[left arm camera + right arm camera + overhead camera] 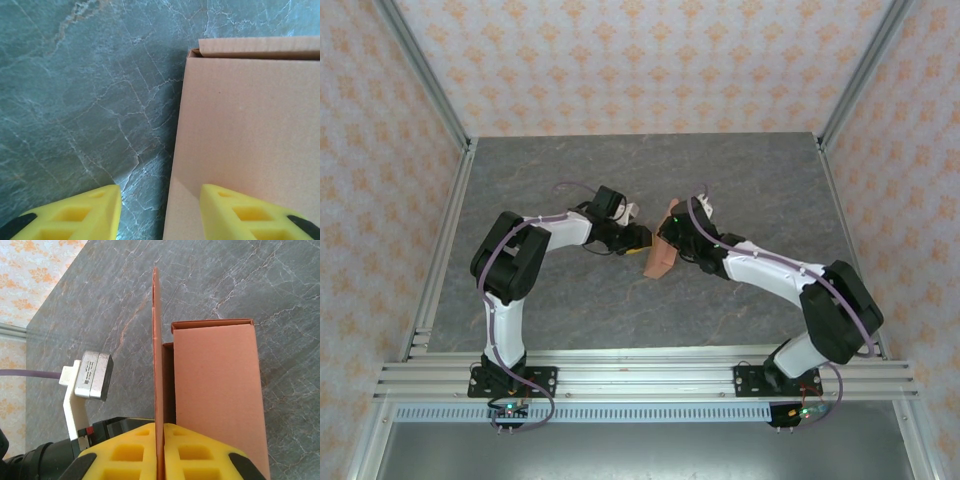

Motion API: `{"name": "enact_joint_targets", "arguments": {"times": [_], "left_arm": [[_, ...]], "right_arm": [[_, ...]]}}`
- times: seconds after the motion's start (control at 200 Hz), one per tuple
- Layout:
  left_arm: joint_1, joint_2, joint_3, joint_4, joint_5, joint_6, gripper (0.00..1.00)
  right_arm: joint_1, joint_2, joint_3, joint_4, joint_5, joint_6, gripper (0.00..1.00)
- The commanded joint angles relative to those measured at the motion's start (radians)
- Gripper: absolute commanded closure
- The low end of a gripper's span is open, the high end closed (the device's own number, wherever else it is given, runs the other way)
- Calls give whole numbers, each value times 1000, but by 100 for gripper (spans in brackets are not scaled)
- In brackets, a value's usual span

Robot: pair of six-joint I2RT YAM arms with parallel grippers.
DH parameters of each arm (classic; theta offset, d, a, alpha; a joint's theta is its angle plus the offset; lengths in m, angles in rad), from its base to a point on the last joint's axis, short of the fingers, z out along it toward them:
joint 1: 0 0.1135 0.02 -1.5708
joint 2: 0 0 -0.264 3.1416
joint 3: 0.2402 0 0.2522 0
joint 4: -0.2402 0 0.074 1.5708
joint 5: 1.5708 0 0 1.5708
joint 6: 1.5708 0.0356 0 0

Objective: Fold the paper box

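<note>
- My left arm reaches in from the left with its elbow bent outward. The left gripper (160, 200) sits low over the table (75, 100) with its yellow fingers (75, 215) partly open. One finger is over bare stone and the other is over the paper box (250, 125). I cannot tell whether either finger touches anything.
- My right arm comes in from the right with its forearm angled toward the middle. The right gripper (160, 429) is pinched tight on a thin upright flap (157, 330) of the box, which I see edge-on between the pads.
- The box lies near the middle of the table, between the two grippers.
- In the right wrist view its long axis runs straight away from the fingers. The broad panel faces up, and the gripped flap stands along its left side.
- From overhead, the box slants from the right gripper down toward the near side.
- Overhead, both grippers cover most of the box, so its far end is hard to read.
- The left wrist view cuts the panel off at the right and bottom edges.
- A grey module (92, 375) on a white bracket stands just left of the flap.
</note>
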Motion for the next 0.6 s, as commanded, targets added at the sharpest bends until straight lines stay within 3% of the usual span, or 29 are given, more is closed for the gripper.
{"name": "enact_joint_targets", "arguments": {"times": [0.0, 0.21, 0.36, 0.475, 0.591], "left_arm": [[-32, 57, 9, -18, -89, 60, 54], [-28, 0, 8, -60, -200, 78, 52], [-27, -142, -70, -62, -413, 104, 48], [-27, -269, -211, 33, -528, 104, 45], [-42, -393, -395, 209, -550, 110, 42]], "right_arm": [[5, 32, 28, -56, 64, 12, 91], [5, 69, 48, -60, 71, 12, 91], [4, 89, 64, -62, 72, 12, 91], [4, 101, 67, -59, 68, 15, 91], [5, 105, 73, -58, 63, 13, 91]]}}
